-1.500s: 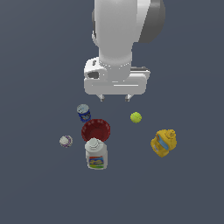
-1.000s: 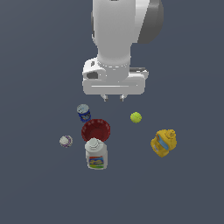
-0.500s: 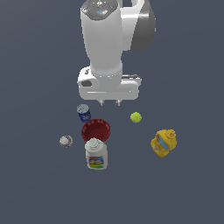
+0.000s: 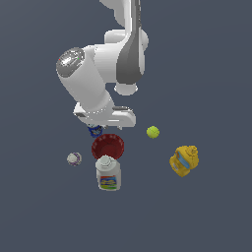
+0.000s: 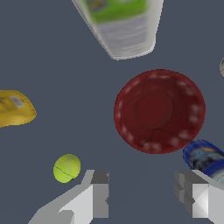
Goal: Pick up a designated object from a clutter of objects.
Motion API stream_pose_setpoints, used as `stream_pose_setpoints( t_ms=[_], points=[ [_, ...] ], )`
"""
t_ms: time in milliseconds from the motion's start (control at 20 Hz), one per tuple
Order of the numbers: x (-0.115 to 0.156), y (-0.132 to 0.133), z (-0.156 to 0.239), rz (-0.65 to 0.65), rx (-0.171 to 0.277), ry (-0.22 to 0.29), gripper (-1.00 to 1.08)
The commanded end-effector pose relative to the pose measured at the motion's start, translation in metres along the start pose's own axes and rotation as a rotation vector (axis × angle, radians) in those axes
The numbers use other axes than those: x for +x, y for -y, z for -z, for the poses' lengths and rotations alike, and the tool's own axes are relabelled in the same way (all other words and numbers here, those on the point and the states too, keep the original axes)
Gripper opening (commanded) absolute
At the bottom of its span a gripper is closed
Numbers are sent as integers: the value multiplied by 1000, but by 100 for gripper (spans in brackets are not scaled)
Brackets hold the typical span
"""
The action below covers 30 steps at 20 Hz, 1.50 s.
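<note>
Plain dark grey counter (image 4: 211, 74). The round shallow dark red bowl (image 4: 108, 146) is sitting between small blue can (image 4: 94, 131) and white labelled bottle (image 4: 108, 173); the claw (image 5: 142, 197) is hanging wide open and empty, probably lining up on the can.

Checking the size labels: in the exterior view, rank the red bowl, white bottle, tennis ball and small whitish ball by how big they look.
1. Red bowl and white bottle: too alike to rank.
2. Small whitish ball and tennis ball: also near equal.
</note>
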<state>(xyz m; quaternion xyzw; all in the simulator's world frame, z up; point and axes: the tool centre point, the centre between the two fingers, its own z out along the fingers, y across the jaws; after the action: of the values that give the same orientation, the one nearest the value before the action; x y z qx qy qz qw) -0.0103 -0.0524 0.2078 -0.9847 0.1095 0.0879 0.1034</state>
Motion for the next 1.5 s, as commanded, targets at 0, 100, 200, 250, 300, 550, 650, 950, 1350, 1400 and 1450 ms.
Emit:
stream_pose_setpoints(
  t_ms=[0,100,200,250,300,550,650,950,1350,1400,1450],
  points=[
    [3,-22,-21,-65,55,28,28],
    [5,-39,-37,-120,101,48,28],
    [6,-56,-54,-174,144,65,28],
    [6,-64,-61,-199,164,73,28],
    [7,-72,-68,-223,183,79,28],
    [5,-102,-97,-323,259,101,28],
    [4,-111,-106,-354,281,106,28],
    [2,-128,-122,-409,320,113,28],
    [1,-127,-128,-413,322,114,28],
    [1,-126,-131,-414,323,114,28],
    [1,-125,-135,-415,323,114,28]
  ],
)
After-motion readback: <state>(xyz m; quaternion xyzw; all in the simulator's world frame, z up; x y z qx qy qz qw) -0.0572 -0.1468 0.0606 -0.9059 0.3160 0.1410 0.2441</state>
